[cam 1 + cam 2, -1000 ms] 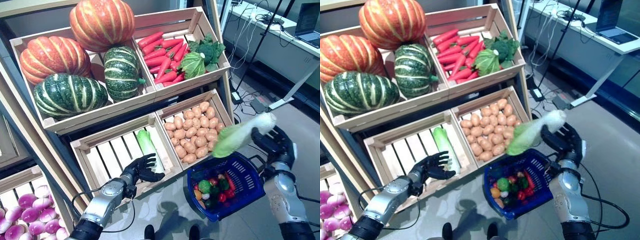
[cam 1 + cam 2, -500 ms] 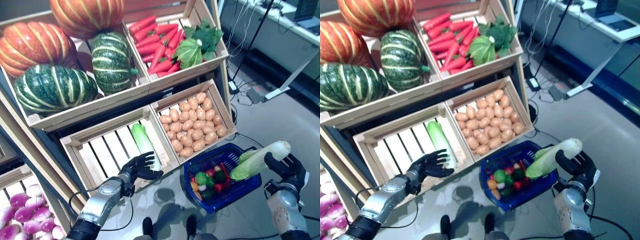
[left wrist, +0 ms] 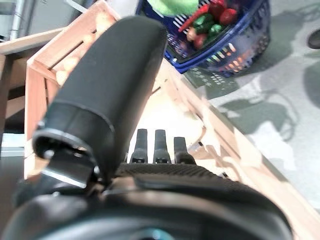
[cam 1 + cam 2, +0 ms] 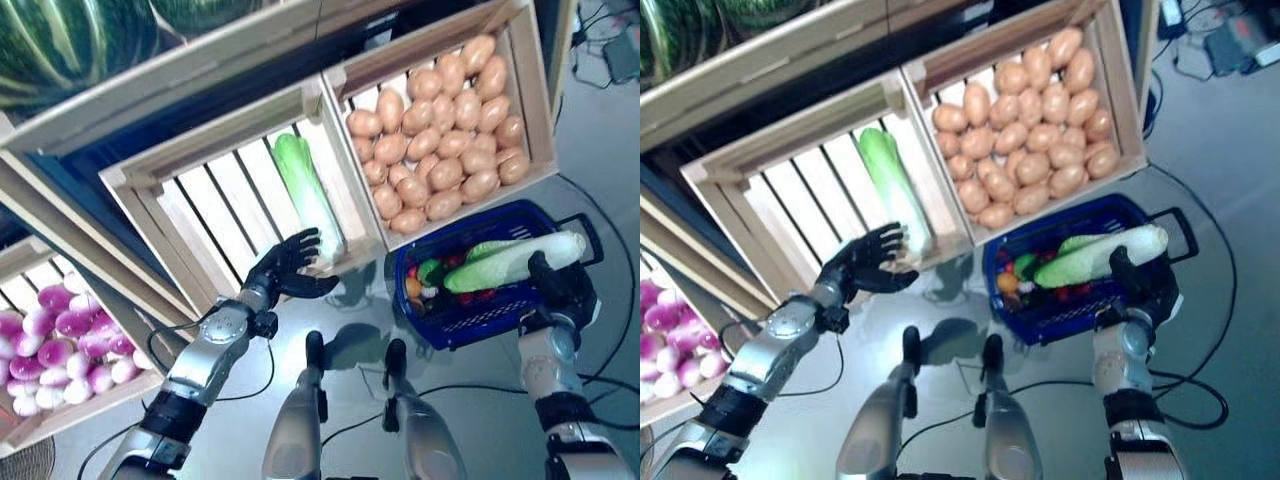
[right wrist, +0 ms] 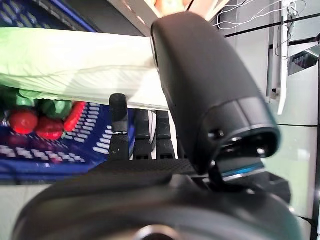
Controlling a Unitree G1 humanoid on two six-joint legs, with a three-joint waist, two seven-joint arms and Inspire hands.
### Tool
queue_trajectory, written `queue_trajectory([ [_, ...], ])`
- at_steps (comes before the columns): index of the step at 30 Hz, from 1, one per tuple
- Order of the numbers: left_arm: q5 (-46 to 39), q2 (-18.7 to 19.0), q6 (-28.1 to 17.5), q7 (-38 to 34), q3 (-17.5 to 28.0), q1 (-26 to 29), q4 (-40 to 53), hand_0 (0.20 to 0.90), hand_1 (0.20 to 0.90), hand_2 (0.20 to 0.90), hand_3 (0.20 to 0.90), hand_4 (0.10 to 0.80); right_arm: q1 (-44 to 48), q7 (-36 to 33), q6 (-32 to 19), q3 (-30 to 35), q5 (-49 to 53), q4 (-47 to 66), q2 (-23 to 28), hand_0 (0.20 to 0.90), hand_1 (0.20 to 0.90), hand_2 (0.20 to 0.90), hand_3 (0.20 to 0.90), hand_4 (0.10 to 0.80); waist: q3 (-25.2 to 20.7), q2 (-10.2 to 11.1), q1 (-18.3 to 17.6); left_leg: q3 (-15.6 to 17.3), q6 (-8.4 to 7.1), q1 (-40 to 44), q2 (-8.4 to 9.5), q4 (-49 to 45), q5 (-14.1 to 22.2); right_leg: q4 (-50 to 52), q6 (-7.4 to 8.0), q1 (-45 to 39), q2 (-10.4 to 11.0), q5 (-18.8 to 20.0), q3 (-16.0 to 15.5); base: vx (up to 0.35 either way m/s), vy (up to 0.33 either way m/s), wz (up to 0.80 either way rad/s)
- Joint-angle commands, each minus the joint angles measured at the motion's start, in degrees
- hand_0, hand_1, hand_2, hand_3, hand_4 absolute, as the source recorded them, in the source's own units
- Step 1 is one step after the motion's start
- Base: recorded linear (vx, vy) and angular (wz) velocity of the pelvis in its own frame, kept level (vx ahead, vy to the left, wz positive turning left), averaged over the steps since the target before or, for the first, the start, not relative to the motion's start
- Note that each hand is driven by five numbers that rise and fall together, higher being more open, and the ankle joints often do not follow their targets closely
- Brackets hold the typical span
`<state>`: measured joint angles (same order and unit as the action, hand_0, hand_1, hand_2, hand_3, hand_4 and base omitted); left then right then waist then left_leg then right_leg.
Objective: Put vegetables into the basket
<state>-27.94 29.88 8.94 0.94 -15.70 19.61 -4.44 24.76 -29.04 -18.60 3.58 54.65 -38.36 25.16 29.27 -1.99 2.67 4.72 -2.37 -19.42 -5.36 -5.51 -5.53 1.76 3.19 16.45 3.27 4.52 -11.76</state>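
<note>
The right hand (image 4: 563, 288) is clamped on a long cabbage (image 4: 515, 263), holding it across the top of the blue basket (image 4: 480, 310), which already holds several small vegetables (red and green ones), so this piece is not yet let go. The left hand (image 4: 283, 272) hangs with fingers spread and empty by the front of the slatted crate (image 4: 190, 215), where a second cabbage (image 4: 308, 195) remains to be fetched.

the slatted crate (image 4: 190, 215) sits at centre left, a cabbage (image 4: 310, 195) lying in its right side. right of it is the potato crate (image 4: 445, 120). below that, at lower right, the basket (image 4: 470, 310) stands on the floor.
</note>
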Motion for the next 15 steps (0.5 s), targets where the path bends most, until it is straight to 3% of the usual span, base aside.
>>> queue_trajectory([
  [1, -2.9, 1.6, -9.9, -0.5, 0.3, 2.3, 6.4, 0.9, 0.9, 0.9, 0.9, 0.8, 3.5, 1.8, -12.1, 0.9, 2.1, 4.2, 5.7, 0.3, 0.3, 0.3, 0.3, 0.4, 0.5, 0.6, 0.1, -3.2, -2.75, -9.3, 1.62, -13.1, 4.6, 12.8, 0.1, 5.1, 2.7, -5.4, -0.8, -0.103, -0.016, 0.05],
  [7, -3.4, 2.5, -12.9, -1.0, -0.6, 4.0, 6.8, 0.9, 0.9, 0.9, 0.9, 0.8, 8.1, -3.5, -11.3, 1.3, -2.1, 0.9, 8.7, 0.3, 0.3, 0.3, 0.3, 0.4, 0.5, -0.3, 0.8, -3.9, -1.5, -19.5, 2.19, -22.9, 8.3, 24.0, -0.17, 16.3, 4.8, -8.5, -0.6, -0.059, 0.007, 0.13],
  [12, -4.7, 4.6, -12.8, -0.3, -1.4, 6.0, 6.7, 0.9, 0.9, 0.9, 0.9, 0.8, 12.4, -12.3, -4.2, 0.8, -8.5, -4.2, 13.8, 0.3, 0.3, 0.3, 0.3, 0.4, 0.5, -1.2, 1.6, -4.5, -0.75, -25.9, 2.64, -28.5, 10.1, 32.1, 0.11, 24.3, 6.8, -10.1, 0.6, -0.049, 0.001, 0.02],
  [15, -6.1, 5.6, -12.6, -0.2, -2.0, 6.6, 6.8, 0.9, 0.9, 0.9, 0.9, 0.8, 13.5, -14.1, -0.9, 1.0, -8.5, -5.7, 14.9, 0.3, 0.3, 0.3, 0.3, 0.4, 0.5, -1.5, 1.8, -4.4, -0.18, -28.8, 3.25, -30.6, 10.8, 35.5, 0.25, 28.2, 7.4, -10.6, 1.5, -0.034, -0.015, 0.08],
])
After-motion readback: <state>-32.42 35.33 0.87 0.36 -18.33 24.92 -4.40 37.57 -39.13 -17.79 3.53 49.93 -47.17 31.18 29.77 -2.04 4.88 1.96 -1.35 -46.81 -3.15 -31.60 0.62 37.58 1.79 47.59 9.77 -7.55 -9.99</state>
